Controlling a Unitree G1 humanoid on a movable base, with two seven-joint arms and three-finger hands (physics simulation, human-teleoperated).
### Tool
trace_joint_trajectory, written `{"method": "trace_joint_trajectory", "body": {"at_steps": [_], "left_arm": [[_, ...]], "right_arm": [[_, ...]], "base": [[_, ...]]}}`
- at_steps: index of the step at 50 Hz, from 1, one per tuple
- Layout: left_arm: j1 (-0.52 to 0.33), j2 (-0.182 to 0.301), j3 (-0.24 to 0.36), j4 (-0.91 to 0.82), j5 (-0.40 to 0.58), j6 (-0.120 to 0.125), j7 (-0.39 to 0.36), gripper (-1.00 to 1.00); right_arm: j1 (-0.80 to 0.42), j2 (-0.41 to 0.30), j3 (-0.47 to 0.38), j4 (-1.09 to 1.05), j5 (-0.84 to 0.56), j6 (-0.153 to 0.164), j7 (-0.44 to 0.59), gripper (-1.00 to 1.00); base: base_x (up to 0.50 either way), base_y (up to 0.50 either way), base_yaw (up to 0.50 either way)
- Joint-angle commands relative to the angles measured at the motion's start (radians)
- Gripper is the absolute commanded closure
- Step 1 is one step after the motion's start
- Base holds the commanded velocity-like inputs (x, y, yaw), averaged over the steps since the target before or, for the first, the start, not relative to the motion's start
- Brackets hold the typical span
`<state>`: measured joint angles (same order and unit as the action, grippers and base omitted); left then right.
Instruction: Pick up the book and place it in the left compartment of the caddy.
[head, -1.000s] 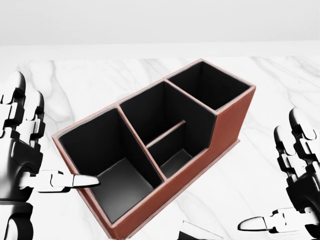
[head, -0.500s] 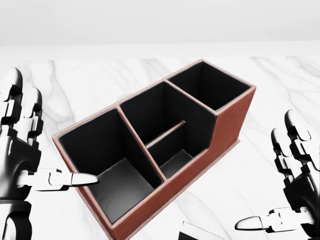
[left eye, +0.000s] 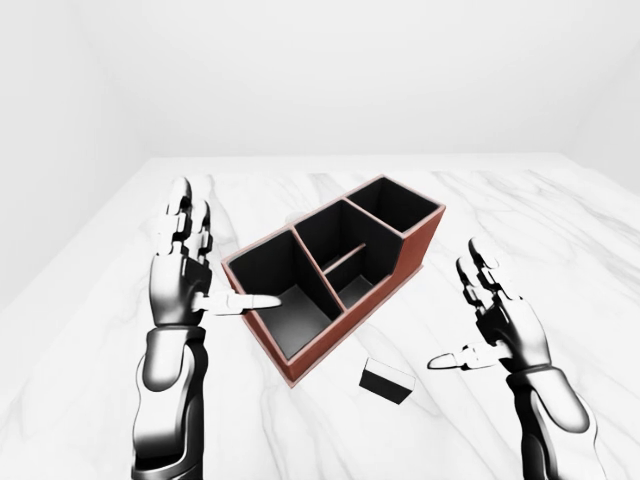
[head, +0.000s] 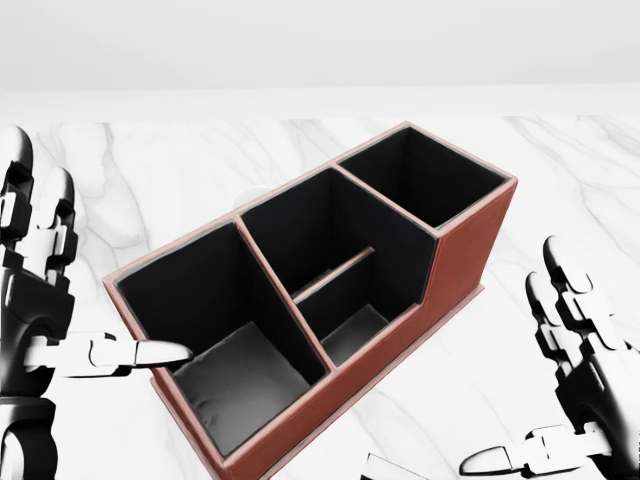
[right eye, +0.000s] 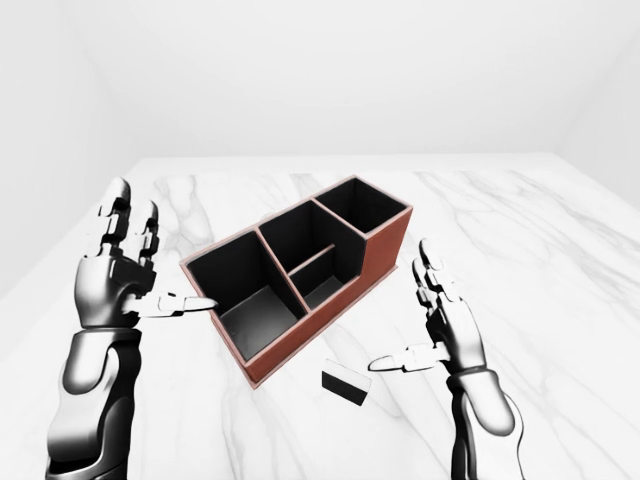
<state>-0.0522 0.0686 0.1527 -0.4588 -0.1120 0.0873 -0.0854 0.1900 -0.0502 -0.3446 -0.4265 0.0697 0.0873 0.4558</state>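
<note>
Against the earlier head-view frames, both hands had shifted slightly to the left, and the caddy (head: 310, 300) sat slightly larger and lower, which suggests the camera had also shifted.

Head view: the left hand (head: 40, 320) stood left of the caddy, fingers (head: 150, 353) spread, one tip over the rim of the left compartment (head: 225, 330). The right hand (head: 575, 390) hung open at the lower right, gripping nothing. Only a corner of the book (head: 385, 468) showed.

Left-eye view: the book (left eye: 386, 380) lay flat on the worktop (left eye: 560, 260), just near of the caddy, untouched.

Right-eye view: the right hand (right eye: 440, 335) hovered right of the book, apart from it.

Judgement: the pick had not begun; the right hand appeared better placed.
</note>
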Motion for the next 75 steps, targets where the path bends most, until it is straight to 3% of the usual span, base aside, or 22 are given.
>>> {"method": "trace_joint_trajectory", "body": {"at_steps": [1,29,52,66,71,72,75], "left_arm": [[-0.008,0.005,0.007,-0.012,-0.006,0.0,0.003,-1.0],[-0.019,0.012,0.018,-0.004,-0.011,0.0,0.004,-1.0],[-0.022,0.015,0.023,-0.011,-0.017,0.0,0.005,-1.0],[-0.023,0.016,0.023,-0.018,-0.018,0.0,0.005,-1.0],[-0.023,0.016,0.023,-0.018,-0.018,0.0,0.005,-1.0],[-0.023,0.016,0.023,-0.024,-0.018,0.0,0.006,-1.0],[-0.024,0.016,0.023,-0.018,-0.017,0.0,0.004,-1.0]], "right_arm": [[-0.006,-0.01,0.012,0.028,-0.078,0.0,-0.007,-1.0],[0.063,0.02,0.061,-0.06,-0.314,0.0,0.047,-1.0],[0.087,0.025,0.098,-0.029,-0.399,0.0,0.046,-1.0],[0.135,0.047,0.125,-0.053,-0.442,-0.047,0.044,-1.0],[0.135,0.047,0.125,-0.053,-0.442,-0.047,0.044,-1.0],[0.142,0.048,0.139,-0.029,-0.463,-0.068,0.029,-1.0],[0.142,0.045,0.146,-0.01,-0.472,-0.079,0.018,-1.0]], "base": [[0.0,0.0,0.0],[0.0,0.0,0.0],[0.0,0.0,0.0],[0.0,0.0,0.0],[0.0,0.0,0.0],[0.0,0.0,0.0],[0.0,0.0,0.0]]}}
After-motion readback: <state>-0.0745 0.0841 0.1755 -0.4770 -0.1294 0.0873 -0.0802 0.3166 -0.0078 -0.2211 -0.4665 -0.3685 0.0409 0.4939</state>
